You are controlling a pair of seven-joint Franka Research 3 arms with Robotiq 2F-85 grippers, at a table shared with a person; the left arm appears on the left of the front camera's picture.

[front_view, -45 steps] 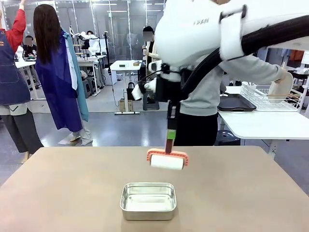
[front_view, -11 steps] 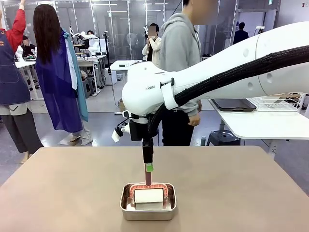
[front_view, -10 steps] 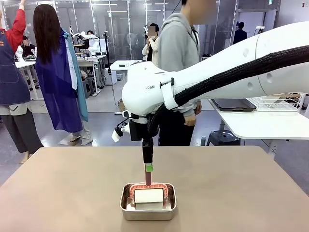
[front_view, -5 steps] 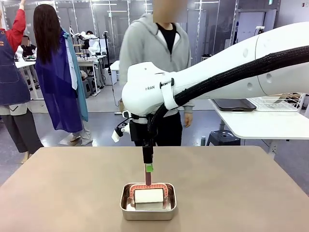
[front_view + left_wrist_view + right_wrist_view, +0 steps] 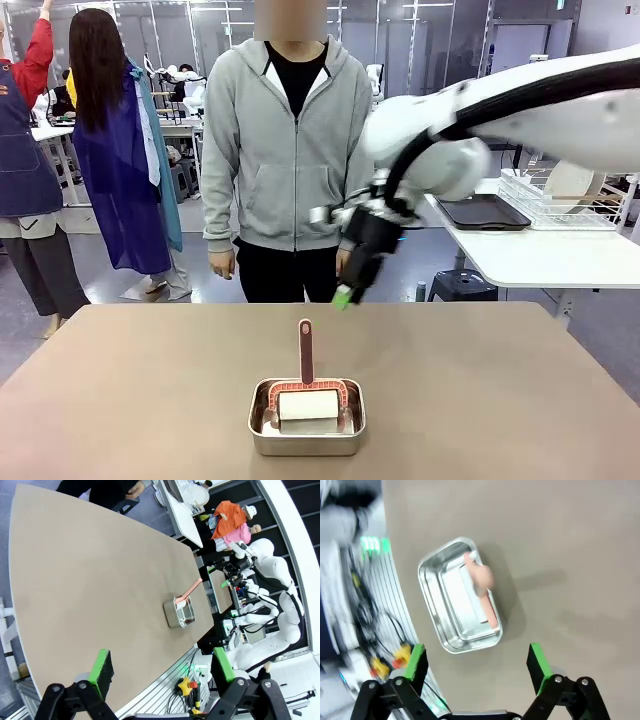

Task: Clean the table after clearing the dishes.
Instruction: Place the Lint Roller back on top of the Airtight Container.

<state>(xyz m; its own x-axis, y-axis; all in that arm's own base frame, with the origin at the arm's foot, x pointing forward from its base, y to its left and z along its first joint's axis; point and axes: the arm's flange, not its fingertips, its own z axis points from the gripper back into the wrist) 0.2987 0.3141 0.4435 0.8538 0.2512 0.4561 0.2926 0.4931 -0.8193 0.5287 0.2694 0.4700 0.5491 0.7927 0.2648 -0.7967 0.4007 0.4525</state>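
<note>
The taupe table (image 5: 500, 400) carries a small steel pan (image 5: 307, 420) near its front edge. A lint roller (image 5: 308, 404) with a white roll and a pink frame rests in the pan, its handle (image 5: 305, 350) standing upright. My right gripper (image 5: 347, 288) hangs open above and to the right of the handle, apart from it. In the right wrist view its jaws (image 5: 475, 661) stand wide over the pan (image 5: 457, 595). My left gripper (image 5: 162, 665) is open and holds nothing, high over the table (image 5: 90, 580). The dishes, a white plate (image 5: 573, 180) and a dark tray (image 5: 485, 212), are on the white side table.
A person in a grey hoodie (image 5: 290, 140) stands at the far edge, facing the table, hands down. The white side table (image 5: 540, 255) with a wire rack (image 5: 545, 205) is at the back right. Mannequins stand at the far left.
My right gripper let go of the roller handle and rose up and to the right. The roller stays in the pan. The person stepped to the middle of the far side.
</note>
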